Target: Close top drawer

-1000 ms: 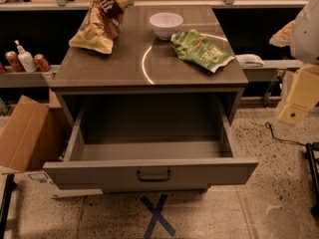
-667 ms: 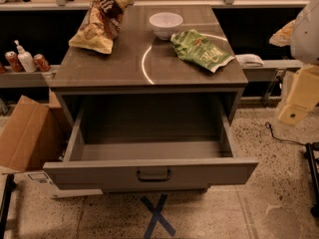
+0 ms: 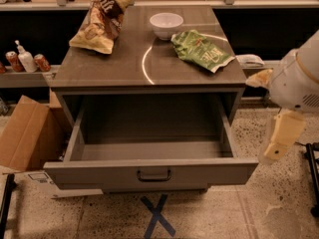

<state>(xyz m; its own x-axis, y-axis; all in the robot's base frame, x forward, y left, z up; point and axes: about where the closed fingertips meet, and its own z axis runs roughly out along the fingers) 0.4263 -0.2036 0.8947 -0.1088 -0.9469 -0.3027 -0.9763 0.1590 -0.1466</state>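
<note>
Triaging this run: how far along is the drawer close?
Done: nothing visible; the top drawer stands wide open. In hand: the gripper hangs beside the drawer's right front corner, away from the handle. Left: get onto the front panel and push it fully in.

The top drawer [image 3: 149,171] looks like smooth, matt grey laminate, and its small dark handle [image 3: 154,175] looks like metal. The bench [image 3: 124,68] top has a smooth brown-grey finish with a slight sheen. On the bench sit a glossy white bowl [image 3: 166,24], a crinkled shiny green packet [image 3: 200,49] and a crinkled yellow-brown packet [image 3: 101,23]. Right of the bench, the gripper [image 3: 273,114] looks like smooth matt cream plastic. Left of the bench is a matt cardboard box [image 3: 27,136]. Below the bench, the floor [image 3: 249,208] is speckled stone.
</note>
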